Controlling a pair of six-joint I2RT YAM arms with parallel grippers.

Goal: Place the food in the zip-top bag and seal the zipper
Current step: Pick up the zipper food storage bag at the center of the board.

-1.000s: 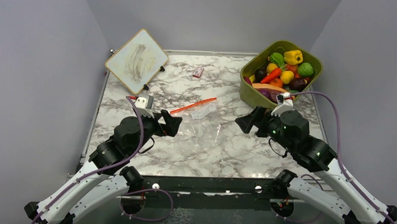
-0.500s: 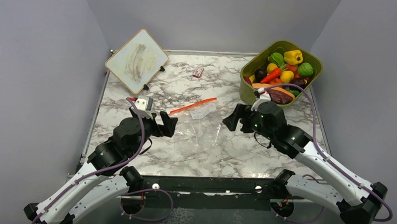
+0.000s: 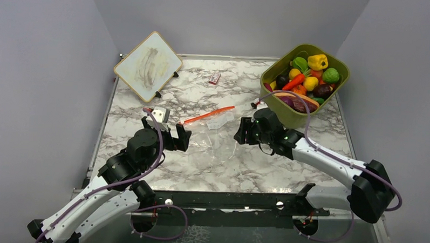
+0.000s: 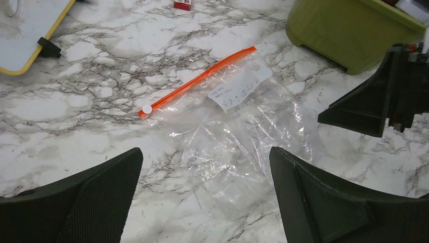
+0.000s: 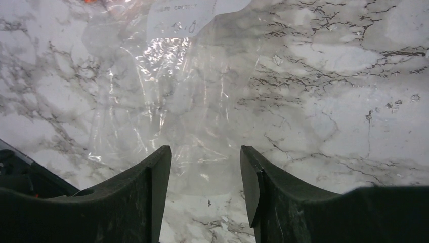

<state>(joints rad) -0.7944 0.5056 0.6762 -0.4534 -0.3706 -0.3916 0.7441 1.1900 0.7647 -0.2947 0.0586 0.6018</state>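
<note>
my right gripper [image 5: 205, 187], jaws parted and empty, hovers over the flat zip-top bag [image 5: 167, 101]; my left gripper [image 4: 205, 197] gapes wide at its near-left side. the zipper [image 4: 197, 81] lies along the far edge, the food [image 3: 307, 77] in the green tub [image 3: 289, 118]. i judge each gripper should pinch one mouth layer beside the zipper.

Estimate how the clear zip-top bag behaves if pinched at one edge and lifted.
Likely floppy: the zip-top bag lies flat and wrinkled on the marble table, so it should sag. Probably light and slides when pushed: thin, empty film. The orange zipper looks straight, perhaps the stiffest edge.
</note>
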